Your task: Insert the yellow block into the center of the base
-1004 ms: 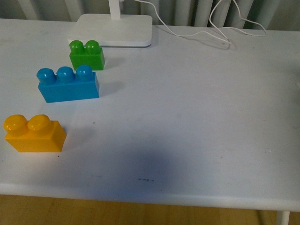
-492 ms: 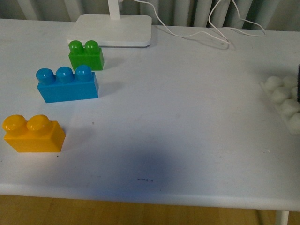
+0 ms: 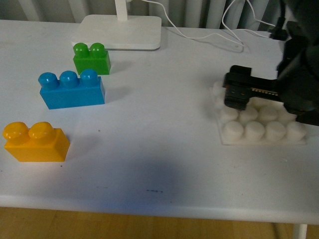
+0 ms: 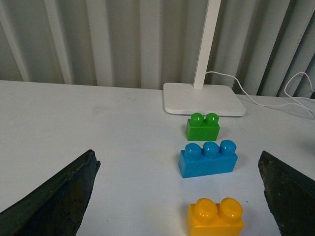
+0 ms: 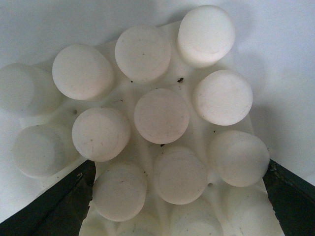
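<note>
A white table stands before grey ribbed wall panels, with a white lamp foot at 12 o'clock. The yellow block rests at 8 o'clock, and a blue brick and a green brick lie toward 10. The base lies flat at 3 o'clock. The right gripper is over it, fingers wide open. Its arm reaches in from 2 o'clock. The left gripper hangs spread wide, holding nothing.
</note>
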You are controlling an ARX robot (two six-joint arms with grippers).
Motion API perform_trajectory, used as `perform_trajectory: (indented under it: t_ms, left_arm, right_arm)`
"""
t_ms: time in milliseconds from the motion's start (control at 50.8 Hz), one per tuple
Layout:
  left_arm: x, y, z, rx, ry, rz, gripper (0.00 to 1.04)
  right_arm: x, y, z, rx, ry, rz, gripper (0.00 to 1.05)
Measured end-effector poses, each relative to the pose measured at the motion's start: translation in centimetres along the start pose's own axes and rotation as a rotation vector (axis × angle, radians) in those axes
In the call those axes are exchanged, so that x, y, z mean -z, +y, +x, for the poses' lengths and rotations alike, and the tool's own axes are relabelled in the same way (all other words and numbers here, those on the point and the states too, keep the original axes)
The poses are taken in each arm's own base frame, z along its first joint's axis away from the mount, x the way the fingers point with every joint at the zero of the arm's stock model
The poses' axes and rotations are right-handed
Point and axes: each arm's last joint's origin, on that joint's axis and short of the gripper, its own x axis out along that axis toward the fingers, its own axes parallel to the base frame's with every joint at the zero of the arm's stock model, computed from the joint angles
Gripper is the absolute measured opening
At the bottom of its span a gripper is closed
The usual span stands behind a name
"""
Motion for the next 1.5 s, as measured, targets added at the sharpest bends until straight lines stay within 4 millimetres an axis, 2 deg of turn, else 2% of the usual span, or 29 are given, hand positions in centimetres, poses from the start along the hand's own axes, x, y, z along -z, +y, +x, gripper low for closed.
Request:
perform_trajectory:
  t_ms: [256, 414, 729, 926, 1162, 1339, 1497]
  left_arm:
    - [0.0, 0.0, 0.0, 0.000, 0.000, 0.000, 0.98]
    - [0.0, 0.0, 0.0, 0.000, 0.000, 0.000, 0.98]
    - [0.0, 0.0, 0.0, 0.000, 0.000, 0.000, 0.98]
    - [0.0, 0.0, 0.0, 0.000, 0.000, 0.000, 0.98]
    - [0.0, 0.0, 0.0, 0.000, 0.000, 0.000, 0.98]
    - [0.0, 0.0, 0.0, 0.000, 0.000, 0.000, 0.98]
    - [0.0, 0.0, 0.0, 0.000, 0.000, 0.000, 0.98]
  right_arm:
    - [1.1, 6.7, -0.5, -0.041, 0.004, 0.064, 0.96]
    - [0.9, 7.8, -0.5, -0.040, 0.010, 0.115, 0.96]
    - [1.0, 8.0, -0.6, -0.034, 0.006, 0.127, 0.96]
    - [0.9, 7.3, -1.8, -0.030, -0.046, 0.099, 0.96]
    - [-0.4, 6.4, -5.2, -0.109, -0.130, 0.056, 0.96]
    - [-0.9, 4.0, -9.6, -0.232, -0.253, 0.018, 0.96]
    - [-0.2, 1.5, -13.0, -0.342, -0.355, -0.045, 0.96]
